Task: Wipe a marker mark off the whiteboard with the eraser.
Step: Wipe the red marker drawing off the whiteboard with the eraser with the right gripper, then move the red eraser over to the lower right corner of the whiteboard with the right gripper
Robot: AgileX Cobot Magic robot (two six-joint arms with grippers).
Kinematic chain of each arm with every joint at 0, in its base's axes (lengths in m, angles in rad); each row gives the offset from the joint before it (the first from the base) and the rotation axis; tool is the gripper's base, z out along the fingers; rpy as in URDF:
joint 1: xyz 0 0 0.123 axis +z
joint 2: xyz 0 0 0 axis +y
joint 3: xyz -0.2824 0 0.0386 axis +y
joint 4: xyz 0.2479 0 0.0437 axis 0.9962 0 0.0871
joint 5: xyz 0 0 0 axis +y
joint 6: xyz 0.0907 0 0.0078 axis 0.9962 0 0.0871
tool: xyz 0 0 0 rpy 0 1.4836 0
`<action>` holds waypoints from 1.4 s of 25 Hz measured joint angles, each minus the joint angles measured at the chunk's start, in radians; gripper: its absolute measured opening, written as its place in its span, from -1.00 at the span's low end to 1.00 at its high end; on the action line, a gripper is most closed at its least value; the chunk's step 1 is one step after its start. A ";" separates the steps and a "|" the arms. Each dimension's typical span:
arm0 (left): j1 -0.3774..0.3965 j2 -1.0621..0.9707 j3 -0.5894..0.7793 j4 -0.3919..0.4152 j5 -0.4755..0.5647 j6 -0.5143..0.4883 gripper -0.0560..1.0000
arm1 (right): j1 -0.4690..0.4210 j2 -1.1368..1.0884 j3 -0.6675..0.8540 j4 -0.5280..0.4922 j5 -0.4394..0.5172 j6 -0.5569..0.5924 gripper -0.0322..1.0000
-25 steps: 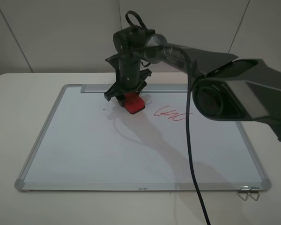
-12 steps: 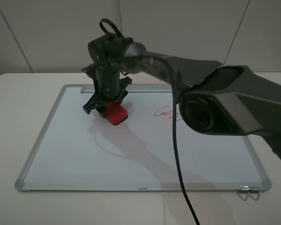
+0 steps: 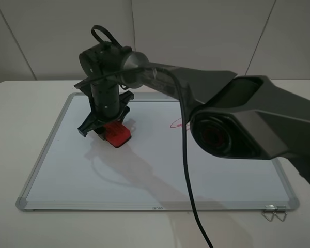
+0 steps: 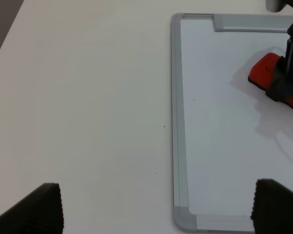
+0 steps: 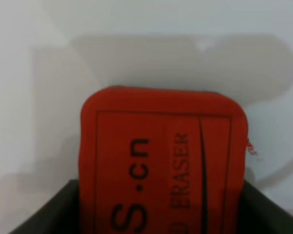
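The whiteboard [image 3: 144,170] lies flat on the table, its left frame also in the left wrist view [image 4: 178,122]. My right gripper [image 3: 107,124] reaches across to the board's left half and is shut on the red eraser [image 3: 117,133], pressed on the white surface [image 5: 136,48]. The right wrist view is filled by the eraser [image 5: 161,175], dark lettering on top. A tiny red stroke [image 5: 251,148] shows at its edge; the marker mark is otherwise hidden. My left gripper [image 4: 156,209] hovers open over bare table, left of the board, with the eraser [image 4: 263,73] far from it.
A red zigzag scribble [image 3: 176,124] sits right of the eraser, partly hidden by the right arm. The arm's black cable [image 3: 188,196] hangs across the board's front. A metal clip [image 3: 275,211] lies at the board's front right corner.
My right gripper has slid the eraser leftward and toward the board's front, away from the zigzag scribble. More of that scribble is now covered by the arm.
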State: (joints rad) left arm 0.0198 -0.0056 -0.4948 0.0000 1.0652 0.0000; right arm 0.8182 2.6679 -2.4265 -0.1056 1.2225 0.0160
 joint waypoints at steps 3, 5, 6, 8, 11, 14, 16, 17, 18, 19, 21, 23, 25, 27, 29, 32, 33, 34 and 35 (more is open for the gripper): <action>0.000 0.000 0.000 0.000 0.000 0.000 0.56 | -0.025 -0.052 0.003 0.002 0.003 0.019 0.06; 0.000 0.000 0.000 0.000 0.000 0.000 0.56 | -0.048 -0.094 0.003 0.014 0.001 0.027 0.06; 0.000 0.000 0.000 0.000 0.000 0.000 0.56 | -0.058 -0.112 0.007 0.022 0.000 0.028 0.06; 0.000 0.000 0.000 0.000 0.000 0.000 0.56 | -0.079 -0.141 0.043 0.036 -0.004 0.031 0.06; 0.000 0.000 0.000 0.000 0.000 0.000 0.56 | -0.107 -0.182 0.139 0.048 -0.004 0.032 0.06; 0.000 0.000 0.000 0.000 0.000 0.000 0.56 | -0.141 -0.243 0.276 0.048 -0.003 0.032 0.06; 0.000 0.000 0.000 0.000 0.000 0.000 0.56 | -0.172 -0.301 0.375 0.048 -0.002 0.032 0.06; 0.000 0.000 0.000 0.000 0.000 0.000 0.56 | -0.186 -0.334 0.432 0.048 -0.002 0.032 0.06; 0.000 0.000 0.000 0.000 0.000 0.000 0.56 | -0.205 -0.361 0.494 0.046 -0.002 0.032 0.06; 0.000 0.000 0.000 0.000 0.000 0.000 0.56 | -0.225 -0.401 0.560 0.045 -0.002 0.033 0.06; 0.000 0.000 0.000 0.000 0.000 0.000 0.56 | -0.267 -0.479 0.692 0.041 -0.022 0.046 0.06; 0.000 0.000 0.000 0.000 0.000 0.000 0.56 | -0.319 -0.571 0.829 0.042 -0.085 0.080 0.06; 0.000 0.000 0.000 0.000 0.000 0.000 0.56 | -0.369 -0.653 0.973 0.040 -0.150 0.121 0.06; 0.000 0.000 0.000 0.000 0.000 0.000 0.56 | -0.422 -0.737 1.096 0.029 -0.209 0.160 0.06; 0.000 0.000 0.000 0.000 0.000 0.000 0.56 | -0.467 -0.805 1.212 0.023 -0.264 0.192 0.06; 0.000 0.000 0.000 0.000 0.000 0.000 0.56 | -0.532 -0.887 1.342 0.015 -0.332 0.215 0.06; 0.000 0.000 0.000 0.000 0.000 0.000 0.56 | -0.549 -0.910 1.380 0.007 -0.352 0.226 0.06; 0.000 0.000 0.000 0.000 0.000 0.000 0.56 | -0.563 -0.930 1.410 -0.001 -0.371 0.237 0.06; 0.000 0.000 0.000 0.000 0.000 0.000 0.56 | -0.570 -0.944 1.443 -0.008 -0.386 0.248 0.06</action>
State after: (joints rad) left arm 0.0198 -0.0056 -0.4948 0.0000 1.0652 0.0000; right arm 0.2479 1.7241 -0.9837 -0.1135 0.8370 0.2639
